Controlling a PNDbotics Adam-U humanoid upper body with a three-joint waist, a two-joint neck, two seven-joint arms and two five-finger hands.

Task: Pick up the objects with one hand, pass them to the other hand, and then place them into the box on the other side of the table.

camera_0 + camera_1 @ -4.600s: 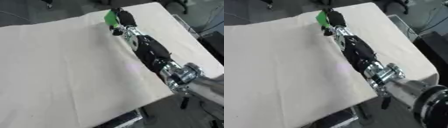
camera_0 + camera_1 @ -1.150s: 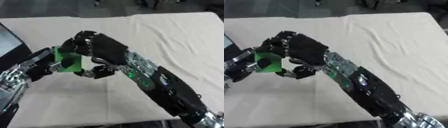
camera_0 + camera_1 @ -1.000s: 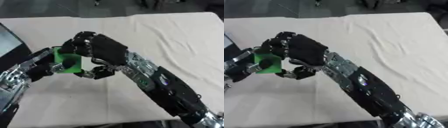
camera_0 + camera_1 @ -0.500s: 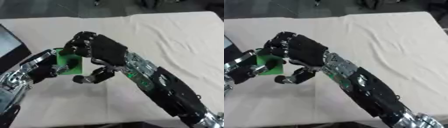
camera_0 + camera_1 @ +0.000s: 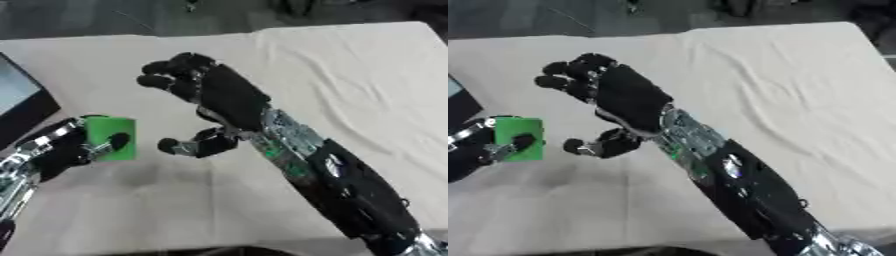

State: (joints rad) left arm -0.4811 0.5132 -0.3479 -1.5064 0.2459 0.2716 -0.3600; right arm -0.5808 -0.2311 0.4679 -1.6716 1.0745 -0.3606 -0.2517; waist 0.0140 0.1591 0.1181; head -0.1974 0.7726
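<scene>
A green block [image 5: 110, 138] is held at the left, above the cream cloth. My left hand [image 5: 63, 150] has its fingers and thumb curled round the block. My right hand [image 5: 214, 97] hangs to the right of the block, apart from it, with its fingers spread and its thumb [image 5: 194, 147] stretched toward the block. It holds nothing. The right arm [image 5: 332, 185] runs down to the lower right corner.
A dark box [image 5: 21, 102] with a pale inside shows at the left edge, just above my left hand. The cream tablecloth [image 5: 350, 80] covers the table, with wrinkles at the right. Dark floor lies beyond the far edge.
My right hand has let go of the green block, opened and drawn up and to the right. My left hand now holds the block alone and has moved slightly left.
</scene>
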